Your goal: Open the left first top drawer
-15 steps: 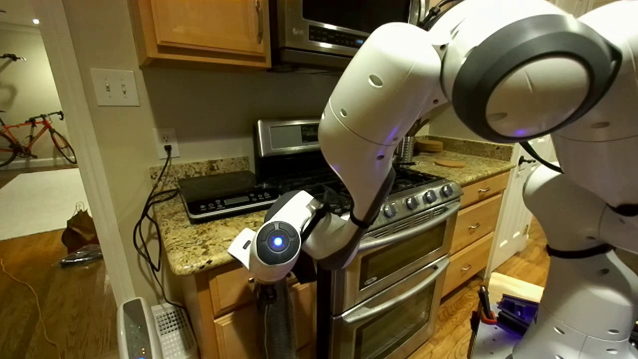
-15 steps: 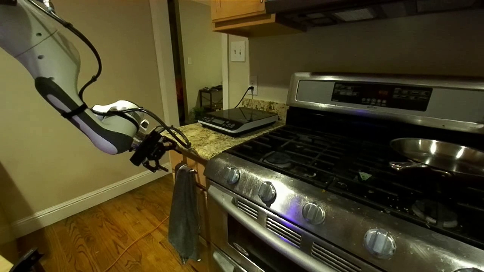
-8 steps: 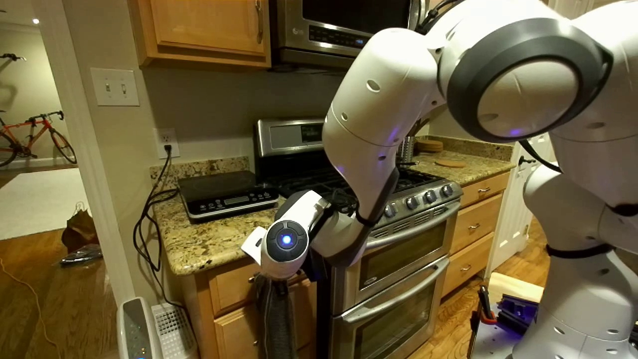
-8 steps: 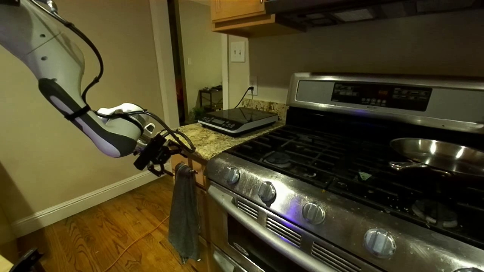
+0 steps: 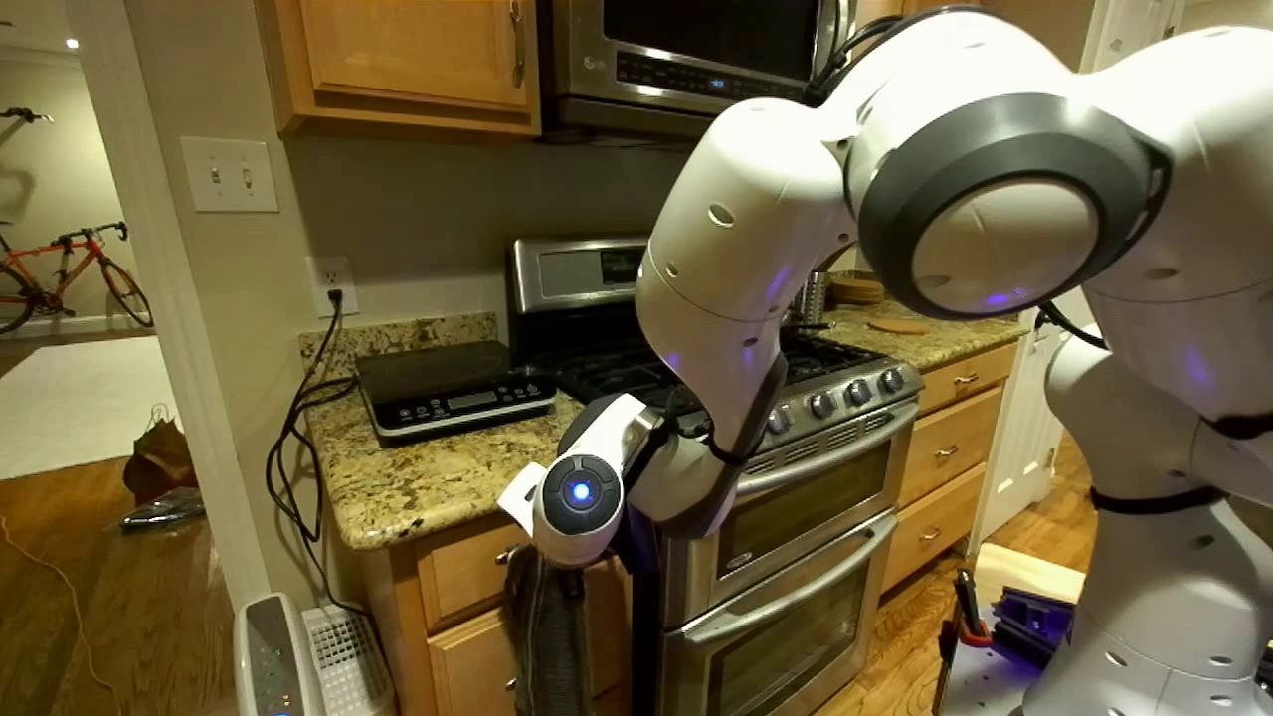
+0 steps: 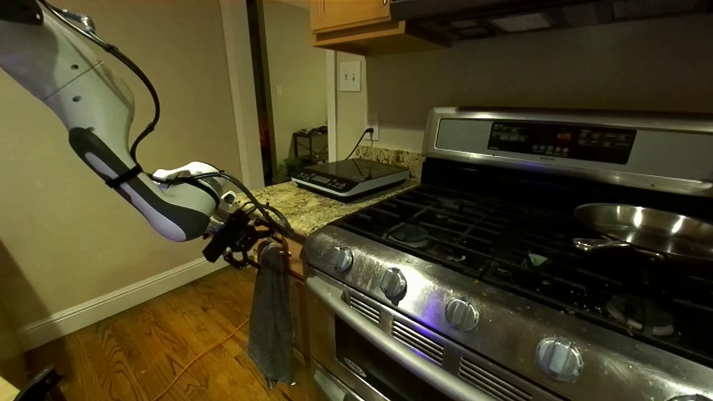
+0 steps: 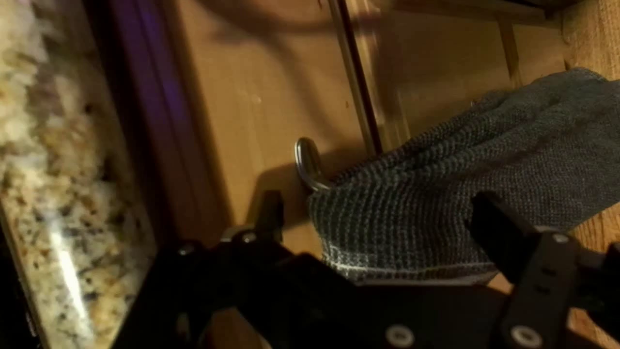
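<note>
Gripper [image 7: 379, 206] lowered nearer drawer [image 7: 242, 131], spread wide, empty, mostly behind wrist [image 5: 581, 497] in an exterior view

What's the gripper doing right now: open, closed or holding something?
Gripper: open, fingers wide apart, holding nothing; the grey towel shows between them in the wrist view.
</note>
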Available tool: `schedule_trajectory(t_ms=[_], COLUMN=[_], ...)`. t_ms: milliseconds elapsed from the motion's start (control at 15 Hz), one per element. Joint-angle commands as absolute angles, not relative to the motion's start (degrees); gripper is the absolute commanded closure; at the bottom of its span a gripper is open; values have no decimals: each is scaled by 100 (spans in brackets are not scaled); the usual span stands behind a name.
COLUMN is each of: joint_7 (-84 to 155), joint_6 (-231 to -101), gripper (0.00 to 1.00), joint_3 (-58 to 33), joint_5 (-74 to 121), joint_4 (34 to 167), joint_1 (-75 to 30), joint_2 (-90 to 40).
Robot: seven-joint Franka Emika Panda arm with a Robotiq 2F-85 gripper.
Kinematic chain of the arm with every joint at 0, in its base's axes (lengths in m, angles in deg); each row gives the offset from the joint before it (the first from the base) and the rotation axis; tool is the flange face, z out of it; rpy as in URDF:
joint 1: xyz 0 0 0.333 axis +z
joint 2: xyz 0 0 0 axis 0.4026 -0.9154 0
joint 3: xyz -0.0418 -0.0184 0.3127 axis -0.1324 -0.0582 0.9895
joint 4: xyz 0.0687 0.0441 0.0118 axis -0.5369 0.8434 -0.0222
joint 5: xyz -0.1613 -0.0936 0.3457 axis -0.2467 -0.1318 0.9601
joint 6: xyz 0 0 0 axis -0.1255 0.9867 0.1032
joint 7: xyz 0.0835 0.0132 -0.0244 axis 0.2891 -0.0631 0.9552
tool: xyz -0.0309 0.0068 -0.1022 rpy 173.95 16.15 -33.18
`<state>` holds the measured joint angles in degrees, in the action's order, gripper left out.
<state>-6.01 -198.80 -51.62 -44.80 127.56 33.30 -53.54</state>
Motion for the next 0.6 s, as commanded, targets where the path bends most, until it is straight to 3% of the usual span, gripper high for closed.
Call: schedule_trajectory(t_ms=[0,533], joint_7=[-1053,-1629], joint_6=[-20138,-20703], gripper=[0,0], joint_3=[-5438,-5611], joint_5=[-4804,-5250], joint_4=[12632,12414], joint_1=[3512,3699], joint_2=[-5442,-5571])
